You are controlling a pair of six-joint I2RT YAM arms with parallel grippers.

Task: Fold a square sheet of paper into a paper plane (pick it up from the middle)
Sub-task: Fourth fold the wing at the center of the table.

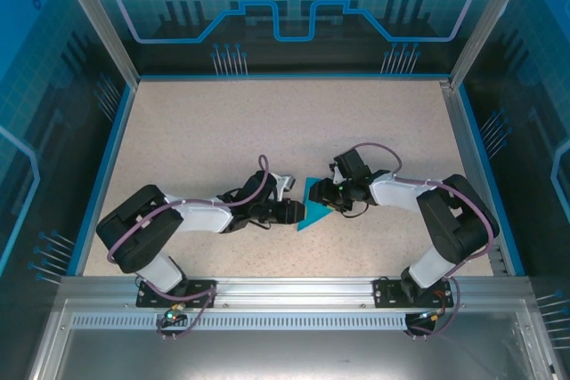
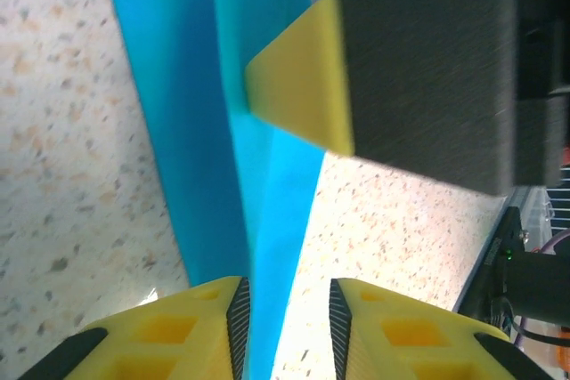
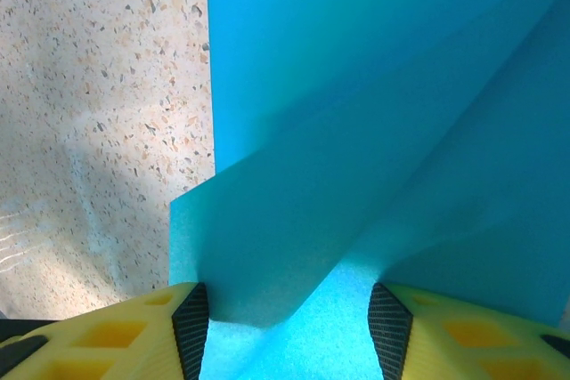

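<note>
The square sheet of paper (image 1: 311, 195), teal-blue and partly folded into a pointed shape, lies on the speckled table between both arms. My left gripper (image 1: 300, 213) is at its left side. In the left wrist view a raised fold of the paper (image 2: 196, 131) runs between the pads of the left gripper (image 2: 287, 313), against the left pad with a gap to the right one, so it is open. My right gripper (image 1: 331, 201) comes in from the right, and its yellow fingertip (image 2: 298, 77) rests on the sheet. The right gripper (image 3: 289, 318) stands half open astride the paper (image 3: 374, 113), where a flap lifts up.
Speckled beige tabletop (image 1: 267, 131) stretches behind and to both sides of the paper. A blue rim (image 1: 111, 166) and clear panels enclose it. An aluminium rail (image 1: 285, 287) carrying both arm bases runs along the near edge.
</note>
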